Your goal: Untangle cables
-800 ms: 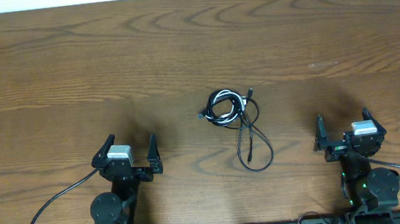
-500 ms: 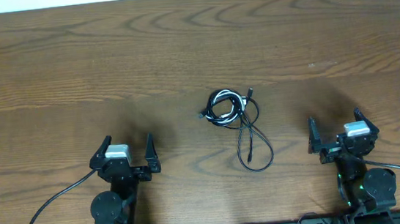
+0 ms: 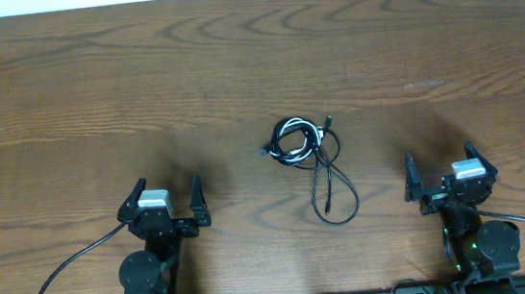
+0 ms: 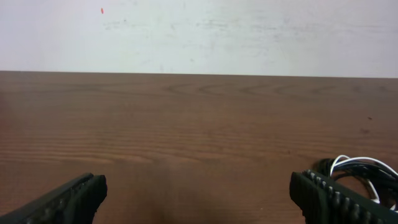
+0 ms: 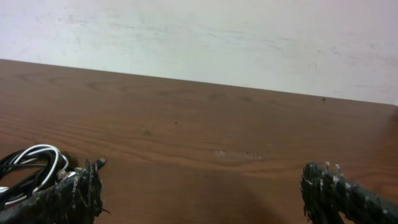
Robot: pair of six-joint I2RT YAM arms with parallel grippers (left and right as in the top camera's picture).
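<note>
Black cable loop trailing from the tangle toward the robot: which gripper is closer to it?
Right. The right gripper sits open a short way to the right of the black cable loop; the left gripper, also open, is clearly farther off on its left.

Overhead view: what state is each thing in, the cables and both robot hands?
Thin white cable: coiled, tangled with the black ones, lying on the brown wooden table, not held.
Thin black cables: wound into the same bundle, one long loop trailing toward the robot, not held.
Left hand: open, empty, apart from the cables.
Right hand: open, empty, apart from the cables.
</note>
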